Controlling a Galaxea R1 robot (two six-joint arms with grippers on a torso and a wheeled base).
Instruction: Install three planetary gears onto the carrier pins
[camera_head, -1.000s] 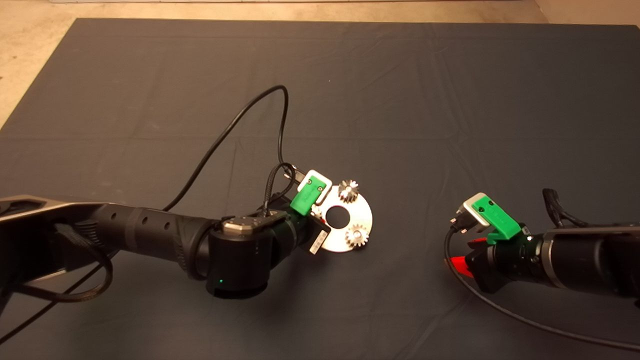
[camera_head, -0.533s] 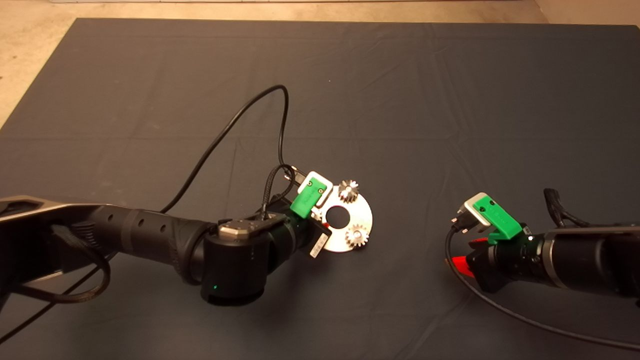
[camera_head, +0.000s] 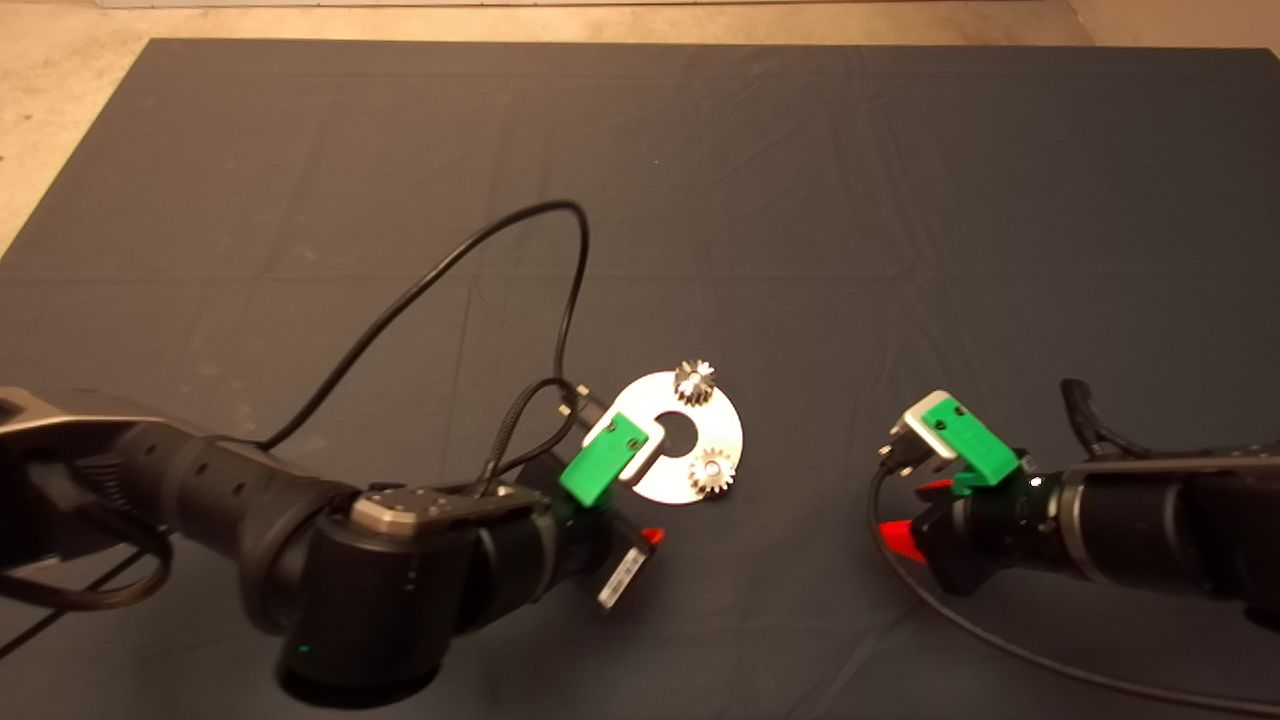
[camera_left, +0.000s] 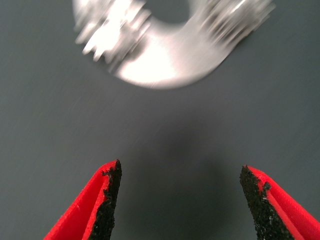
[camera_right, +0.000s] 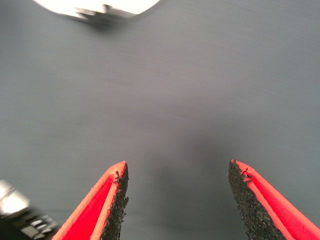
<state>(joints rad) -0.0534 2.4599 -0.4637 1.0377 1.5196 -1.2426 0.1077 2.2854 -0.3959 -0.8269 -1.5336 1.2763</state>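
Note:
The shiny disc (camera_head: 725, 432) with a central hole lies mid-mat. Two planetary gears sit on carrier pins: one at the far rim (camera_head: 694, 382), one at the near right rim (camera_head: 712, 472). The disc's left side is hidden behind my left gripper's green mount. In the left wrist view the disc (camera_left: 155, 65) is blurred and carries a gear on each side (camera_left: 107, 35) (camera_left: 235, 17). My left gripper (camera_head: 645, 542) (camera_left: 180, 172) is open and empty, off the disc's near left. My right gripper (camera_head: 915, 510) (camera_right: 177, 170) is open and empty, right of the disc.
A black cable (camera_head: 480, 245) loops over the mat from the left wrist. Another cable (camera_head: 1000, 630) trails along the mat under the right arm. The disc's edge shows in the right wrist view (camera_right: 95, 5). Bare floor (camera_head: 60, 90) lies beyond the mat's far left corner.
My left arm has pulled back toward the near left, off the disc, and uncovered more of it. My right gripper has shifted slightly left and nearer. The two visible gears have not moved.

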